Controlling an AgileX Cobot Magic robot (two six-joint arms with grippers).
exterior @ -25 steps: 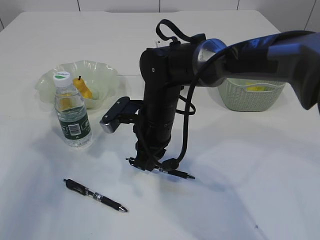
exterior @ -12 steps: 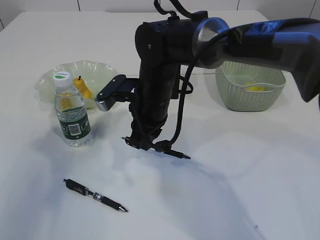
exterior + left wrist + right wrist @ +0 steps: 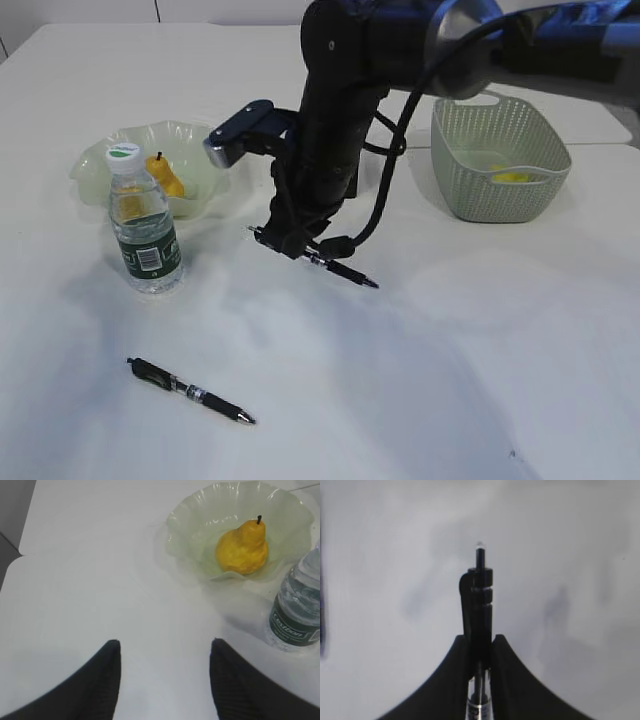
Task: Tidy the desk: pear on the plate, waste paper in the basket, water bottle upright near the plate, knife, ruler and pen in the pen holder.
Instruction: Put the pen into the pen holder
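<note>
My right gripper is shut on a black pen and holds it slanted in the air above the middle of the desk. In the right wrist view the pen sticks out past the clamped gripper. A second black pen lies on the desk at the front left. The yellow pear sits in the pale green plate. The water bottle stands upright in front of the plate. My left gripper is open over bare desk, short of the plate, pear and bottle. The knife and ruler are out of view, and the pen holder is partly hidden behind my right gripper.
The sage green basket stands at the back right with something yellow inside. The right arm reaches in from the upper right across the middle of the desk.
The right arm has risen and drawn back toward the far side, carrying the pen up off the desk. The basket shows more fully. The pen on the desk and the bottle have not moved.
</note>
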